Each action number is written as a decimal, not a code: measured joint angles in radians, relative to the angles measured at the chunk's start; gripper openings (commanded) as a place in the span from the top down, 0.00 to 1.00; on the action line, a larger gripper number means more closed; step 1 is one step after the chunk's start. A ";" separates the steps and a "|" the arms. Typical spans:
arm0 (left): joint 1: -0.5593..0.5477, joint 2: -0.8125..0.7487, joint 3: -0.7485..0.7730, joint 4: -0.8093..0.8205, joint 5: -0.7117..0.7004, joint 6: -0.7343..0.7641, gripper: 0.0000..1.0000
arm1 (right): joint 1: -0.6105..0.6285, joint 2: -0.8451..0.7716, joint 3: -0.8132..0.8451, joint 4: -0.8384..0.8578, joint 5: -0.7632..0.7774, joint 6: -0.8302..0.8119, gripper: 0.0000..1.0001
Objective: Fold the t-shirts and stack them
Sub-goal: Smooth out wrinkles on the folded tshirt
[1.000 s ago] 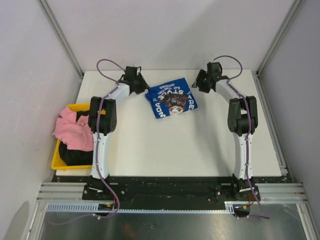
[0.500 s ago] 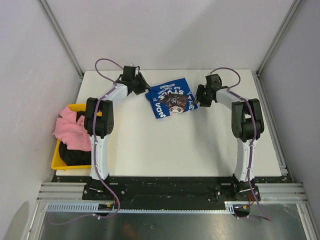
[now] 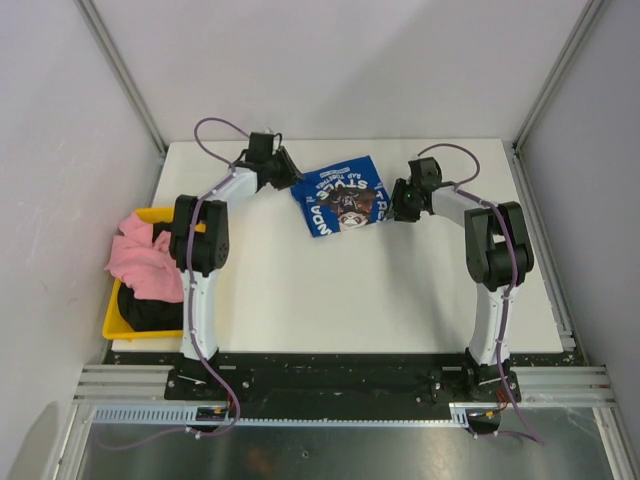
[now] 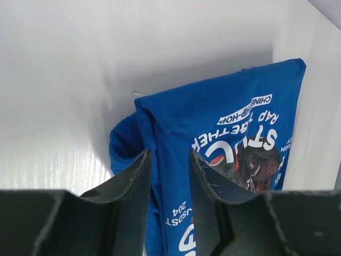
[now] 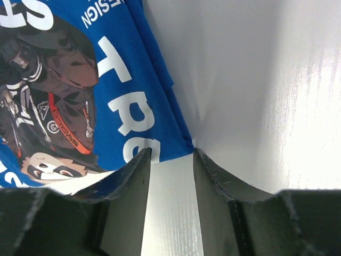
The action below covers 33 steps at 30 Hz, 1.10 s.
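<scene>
- While blue shirt (image 3: 343, 198) lies folded on table (image 3: 300, 280), left tool (image 4: 169, 157) straddles its left edge, fingers apart.
- Right tool (image 5: 171, 154) at shirt's right corner, fingers apart.

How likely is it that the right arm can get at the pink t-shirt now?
Probably not: the pink t-shirt lies in the yellow bin at the far left, and the left arm stands between it and the right arm.
</scene>
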 measured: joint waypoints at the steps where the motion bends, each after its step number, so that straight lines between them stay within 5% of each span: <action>1: 0.000 0.002 0.002 0.000 0.000 0.000 0.63 | 0.001 0.000 0.000 0.002 0.000 0.003 0.64; 11: -0.002 0.066 0.082 0.000 -0.007 -0.002 0.67 | 0.015 0.000 0.000 0.010 0.006 0.014 0.95; 27: -0.019 0.133 0.163 -0.003 -0.090 -0.012 0.80 | 0.030 -0.001 0.000 0.006 0.024 0.014 1.00; 33: -0.022 0.133 0.173 -0.008 -0.137 -0.013 0.97 | 0.030 -0.012 -0.001 -0.005 0.031 0.014 1.00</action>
